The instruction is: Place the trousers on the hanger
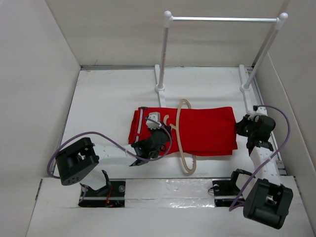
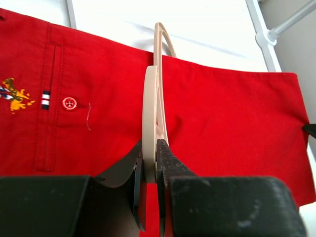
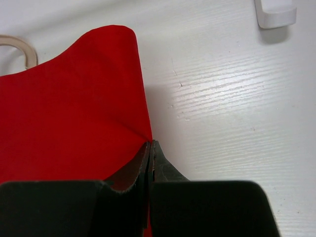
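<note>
The red trousers point(image 1: 197, 129) lie folded flat in the middle of the table, waist to the left. The beige hanger point(image 1: 185, 143) crosses them, its hook at the left. My left gripper point(image 1: 157, 132) is shut on the hanger point(image 2: 150, 103), held edge-on above the trousers point(image 2: 227, 118). My right gripper point(image 1: 240, 129) is shut on the right edge of the trousers point(image 3: 64, 108), lifting it slightly off the table; the hanger's loop point(image 3: 19, 47) shows at top left.
A white rail stand point(image 1: 222, 19) with two posts rises at the back of the table; its feet point(image 1: 160, 89) reach toward the trousers. One foot point(image 3: 275, 15) shows in the right wrist view. White walls enclose the table.
</note>
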You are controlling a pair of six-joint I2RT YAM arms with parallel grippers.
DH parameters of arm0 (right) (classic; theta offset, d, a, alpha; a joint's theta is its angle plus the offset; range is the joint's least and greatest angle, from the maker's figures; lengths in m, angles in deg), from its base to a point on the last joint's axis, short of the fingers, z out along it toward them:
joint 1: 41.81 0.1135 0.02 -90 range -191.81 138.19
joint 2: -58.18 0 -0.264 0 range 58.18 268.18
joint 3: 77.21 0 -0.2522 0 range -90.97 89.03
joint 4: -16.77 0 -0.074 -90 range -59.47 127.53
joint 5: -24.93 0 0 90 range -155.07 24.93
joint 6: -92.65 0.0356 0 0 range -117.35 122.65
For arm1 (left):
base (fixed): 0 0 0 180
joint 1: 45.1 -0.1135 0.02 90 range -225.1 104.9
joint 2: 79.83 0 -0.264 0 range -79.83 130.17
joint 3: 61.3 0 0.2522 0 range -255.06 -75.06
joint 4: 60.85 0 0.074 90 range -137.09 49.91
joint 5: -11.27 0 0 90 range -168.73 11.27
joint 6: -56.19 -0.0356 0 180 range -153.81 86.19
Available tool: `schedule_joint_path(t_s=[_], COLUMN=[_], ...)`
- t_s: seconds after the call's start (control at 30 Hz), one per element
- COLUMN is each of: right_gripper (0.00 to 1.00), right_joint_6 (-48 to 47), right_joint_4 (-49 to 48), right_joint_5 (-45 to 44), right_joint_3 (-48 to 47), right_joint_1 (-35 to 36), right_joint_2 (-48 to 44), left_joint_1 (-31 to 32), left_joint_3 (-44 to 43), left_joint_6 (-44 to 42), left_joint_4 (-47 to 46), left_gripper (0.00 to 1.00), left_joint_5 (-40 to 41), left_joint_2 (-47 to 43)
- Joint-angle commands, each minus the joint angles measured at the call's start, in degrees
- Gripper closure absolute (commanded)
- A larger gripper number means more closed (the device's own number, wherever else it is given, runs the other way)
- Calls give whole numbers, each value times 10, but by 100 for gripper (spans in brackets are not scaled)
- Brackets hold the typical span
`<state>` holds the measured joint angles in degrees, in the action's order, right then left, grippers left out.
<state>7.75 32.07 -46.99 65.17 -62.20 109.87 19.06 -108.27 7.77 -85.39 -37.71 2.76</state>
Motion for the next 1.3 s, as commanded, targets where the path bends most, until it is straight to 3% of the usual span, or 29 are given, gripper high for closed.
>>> schedule_joint_path(t_s=[0.0,0.33,0.7,1.13,1.23,1.27], right_gripper=[100,100,100,100,85,65], right_joint_6=[-1,4,24,29,33,28], right_joint_4=[-84,-110,-160,-173,-185,-180], right_joint_5=[1,-36,-38,-69,-76,-91], right_joint_3=[-47,-60,-66,-52,-30,-26], right_joint_1=[-19,-19,-12,39,86,108], right_joint_2=[8,59,134,156,143,119], left_joint_1=[3,25,25,11,11,24], left_joint_3=[4,-79,-131,-154,-171,-187], left_joint_6=[-60,-213,-324,-282,-264,-264], left_joint_4=[60,76,55,68,68,70], left_gripper=[100,100,100,100,100,100], left_joint_5=[45,108,48,2,-14,-12], left_joint_2=[-23,-10,-13,-18,-32,-35])
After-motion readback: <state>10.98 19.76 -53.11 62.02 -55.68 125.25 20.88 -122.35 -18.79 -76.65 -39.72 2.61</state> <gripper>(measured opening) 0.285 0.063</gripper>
